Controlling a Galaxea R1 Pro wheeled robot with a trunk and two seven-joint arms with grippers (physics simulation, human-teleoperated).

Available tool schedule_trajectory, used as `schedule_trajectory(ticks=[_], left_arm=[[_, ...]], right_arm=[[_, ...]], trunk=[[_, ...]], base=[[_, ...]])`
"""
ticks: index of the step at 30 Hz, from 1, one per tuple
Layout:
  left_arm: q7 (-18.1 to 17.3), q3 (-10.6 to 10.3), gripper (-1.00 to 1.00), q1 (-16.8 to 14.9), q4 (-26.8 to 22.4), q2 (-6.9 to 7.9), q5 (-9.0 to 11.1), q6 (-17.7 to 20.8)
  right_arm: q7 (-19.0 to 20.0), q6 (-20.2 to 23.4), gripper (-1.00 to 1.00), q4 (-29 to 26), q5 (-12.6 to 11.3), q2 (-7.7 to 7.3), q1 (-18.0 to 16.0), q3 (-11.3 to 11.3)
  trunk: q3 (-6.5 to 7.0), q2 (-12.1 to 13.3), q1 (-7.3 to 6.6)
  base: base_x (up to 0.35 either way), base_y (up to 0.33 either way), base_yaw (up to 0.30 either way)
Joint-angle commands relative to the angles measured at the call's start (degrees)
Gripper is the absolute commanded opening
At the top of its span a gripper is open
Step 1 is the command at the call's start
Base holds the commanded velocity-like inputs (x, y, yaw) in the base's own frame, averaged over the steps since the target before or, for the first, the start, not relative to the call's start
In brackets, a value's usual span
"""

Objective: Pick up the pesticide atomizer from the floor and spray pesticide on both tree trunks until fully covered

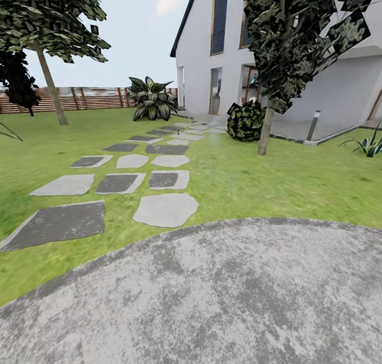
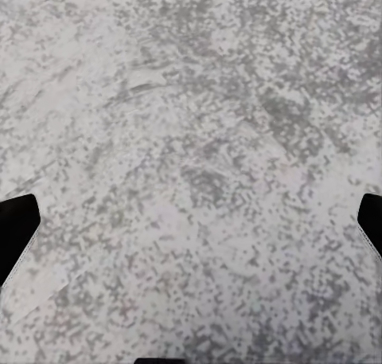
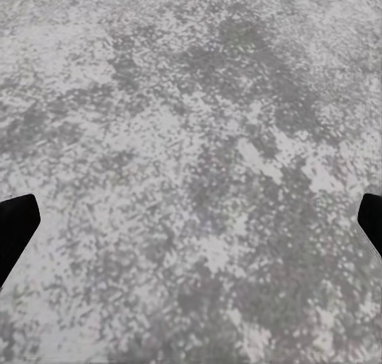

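Garden seen from the grey paving; both end effectors hang open over it.

Head view: speckled rounded paving in the foreground, lawn beyond, stepping stones running toward the white house. One tree trunk stands far left near the slat fence; the other trunk stands right, just beside a round bush. Left end effector and right end effector: dark fingertips at opposite frame edges, wide apart, nothing between them, only paving below. Atomizer location cannot be told.
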Motion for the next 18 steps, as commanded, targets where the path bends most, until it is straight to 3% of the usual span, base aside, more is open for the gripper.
schedule_trajectory(ticks=[1, 18], left_arm=[[0.01, 0.00, 1.00, 0.00, 0.00, 0.00, 0.00, 0.00], [0.00, 0.00, 1.00, 0.00, 1.04, 0.01, 0.08, -0.01]], right_arm=[[0.00, 0.00, 1.00, 0.00, 0.00, 0.00, 0.00, 0.00], [0.00, 0.00, 1.00, -0.01, 0.00, 0.00, 0.00, -0.03]], trunk=[[0.00, 0.00, 0.00], [-0.05, 0.00, 0.00]], base=[[0.320, 0.000, 0.000], [0.337, 0.000, 0.001]])
